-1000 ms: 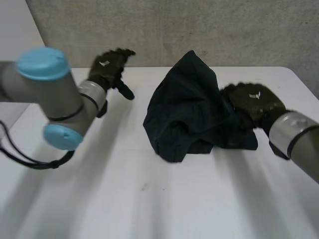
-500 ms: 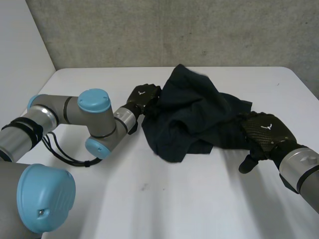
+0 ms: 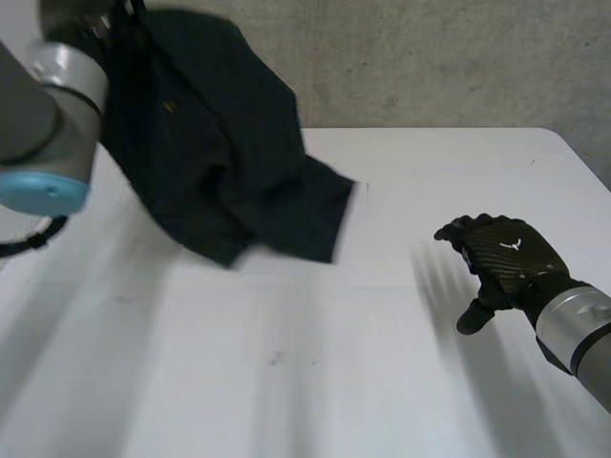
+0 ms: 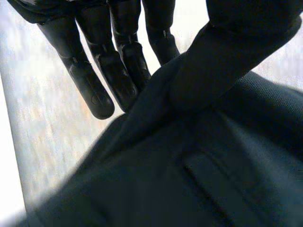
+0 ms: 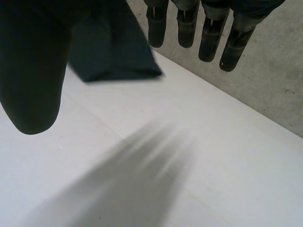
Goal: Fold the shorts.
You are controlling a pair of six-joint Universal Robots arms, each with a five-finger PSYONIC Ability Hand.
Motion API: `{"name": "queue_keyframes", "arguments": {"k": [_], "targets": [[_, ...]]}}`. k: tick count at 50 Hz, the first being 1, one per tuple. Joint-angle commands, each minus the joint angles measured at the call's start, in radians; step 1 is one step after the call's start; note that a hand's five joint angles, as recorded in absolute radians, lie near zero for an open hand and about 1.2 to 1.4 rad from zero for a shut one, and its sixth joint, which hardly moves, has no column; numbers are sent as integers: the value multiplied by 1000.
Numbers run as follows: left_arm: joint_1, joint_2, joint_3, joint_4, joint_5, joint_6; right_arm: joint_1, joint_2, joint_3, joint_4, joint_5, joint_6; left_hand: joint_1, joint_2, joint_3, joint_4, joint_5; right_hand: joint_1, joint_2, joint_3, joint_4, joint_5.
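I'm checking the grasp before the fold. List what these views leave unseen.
Head view: the shorts' gripped top, covered by the left arm at the frame's edge.
Left wrist view: which part of the shorts the left hand pinches; folds and its thumb cover it.

1. I take this for a robot lab or test room, not a home or a shop.
2. Behind my table runs a bare concrete wall [image 3: 458, 57], grey, rough and unpainted.
3. The table [image 3: 382, 382] is plain white and flat, like a test bench.
4. My own limbs are machine parts. My left arm [image 3: 43, 105] has grey joints and a light-blue cap, and my right arm [image 3: 578, 334] ends in a metal cuff behind my black right hand [image 3: 501, 258].
5. Dark shorts [image 3: 220, 162] hang from my left hand [image 4: 120, 56] above the table, plain clothing against bench and concrete.
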Motion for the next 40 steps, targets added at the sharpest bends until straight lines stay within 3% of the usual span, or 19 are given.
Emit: {"name": "queue_keyframes", "arguments": {"k": [1,6,17,21,22,25,30,35,40], "targets": [[-64,56,16,48,116,-8,6,-13,14,0,2,-3,260,201,210,193,243,-33,-54,-43,-65,-72],[-227,-62,19,74,277,-1,-4,-32,17,0,3,-3,260,201,210,193,243,-33,-54,-43,-65,-72],[-424,-240,-123,10,484,34,-25,-78,27,-6,5,-1,260,201,210,193,243,-33,-54,-43,-65,-72],[-495,-228,-191,-69,564,161,-63,-82,28,-15,6,-1,-310,-369,-361,-378,-327,-33,-54,-43,-65,-72],[-502,-220,-200,-83,570,193,-69,-85,28,-14,5,-1,-329,-389,-380,-397,-346,-33,-54,-43,-65,-72],[-512,-182,-223,-143,570,332,-86,-88,27,-15,6,-1,-411,-470,-462,-479,-428,-33,-54,-43,-65,-72],[-487,-131,-235,-247,515,465,-99,-98,16,-15,2,0,-544,-603,-594,-611,-561,-33,-54,-43,-65,-72],[-432,-33,-255,-298,408,453,-97,-101,-16,-11,-12,-16,-544,-603,-594,-611,-561,-33,-54,-43,-65,-72],[-407,82,-338,-295,244,350,-85,-101,-78,29,-128,-181,-535,-594,-586,-602,-552,-33,-54,-43,-65,-72]]}}
